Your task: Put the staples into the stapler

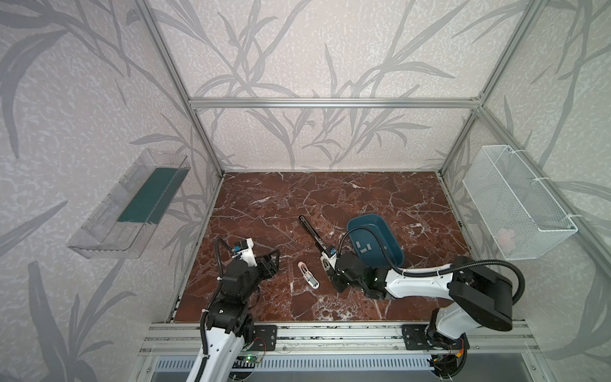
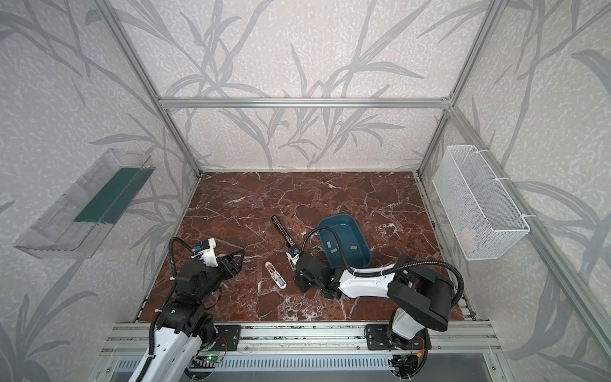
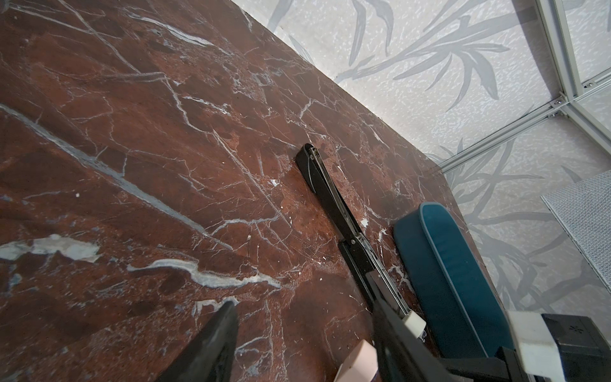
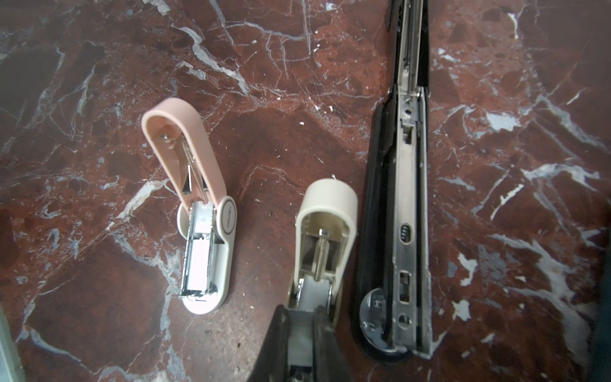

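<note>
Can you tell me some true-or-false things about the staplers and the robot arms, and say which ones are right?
1. Little grey staples lie inside the blue tray. True.
2. The pink stapler is closed. False: it lies open, with its pink lid swung back.
3. The left gripper holds the long black stapler. False: its jaws are open and empty, and it is well apart from that stapler.
4. There are three staplers: pink, black and a cream stapler. True.
5. The white wire basket stands on the marble table. False: it hangs on the right-hand wall, above the table.
</note>
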Robot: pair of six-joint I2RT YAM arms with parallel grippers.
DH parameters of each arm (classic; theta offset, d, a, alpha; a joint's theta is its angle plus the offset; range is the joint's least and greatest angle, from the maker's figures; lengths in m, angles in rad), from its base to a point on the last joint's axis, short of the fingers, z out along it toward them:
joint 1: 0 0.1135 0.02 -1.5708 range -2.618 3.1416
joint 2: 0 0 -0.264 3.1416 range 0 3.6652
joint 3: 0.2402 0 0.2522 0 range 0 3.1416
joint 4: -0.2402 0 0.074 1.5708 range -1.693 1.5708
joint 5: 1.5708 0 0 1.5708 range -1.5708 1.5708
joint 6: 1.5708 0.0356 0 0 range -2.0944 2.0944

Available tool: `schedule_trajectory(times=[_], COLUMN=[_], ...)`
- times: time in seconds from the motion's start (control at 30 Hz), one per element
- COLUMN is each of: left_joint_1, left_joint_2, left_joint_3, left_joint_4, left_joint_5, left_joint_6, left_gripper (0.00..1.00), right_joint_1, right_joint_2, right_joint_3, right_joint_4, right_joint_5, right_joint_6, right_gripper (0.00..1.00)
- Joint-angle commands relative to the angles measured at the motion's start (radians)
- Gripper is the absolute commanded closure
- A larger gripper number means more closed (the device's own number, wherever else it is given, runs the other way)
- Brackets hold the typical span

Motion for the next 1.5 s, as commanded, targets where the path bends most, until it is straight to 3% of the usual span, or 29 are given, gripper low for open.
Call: schedule_trajectory(times=[0.0, 0.93, 1.3, 1.47], left_joint_1=[-0.003, -0.004, -0.004, -0.005], left_joint_2=[0.0, 0.001, 0.0, 0.0], left_joint_3=[-0.003, -0.005, -0.005, -0.004], left_joint_4=[0.022, 0.025, 0.025, 0.025], left_joint_5=[-0.009, -0.008, -0.009, -0.008], left_joint_6=[0.007, 0.006, 0.006, 0.006], left_gripper=[0.35, 0.34, 0.34, 0.34], right_joint_1=[-0.001, 0.042, 0.047, 0.051], right_joint_2=[0.016, 0.001, -0.02, -0.034], right_joint_3=[0.022, 0.003, -0.015, -0.012], right_joint_4=[-0.011, -0.101, -0.17, -0.206], right_joint_5=[0.012, 0.074, 0.075, 0.07], right_joint_6=[-0.004, 0.042, 0.093, 0.1], right_gripper=[0.89, 0.89, 0.85, 0.77])
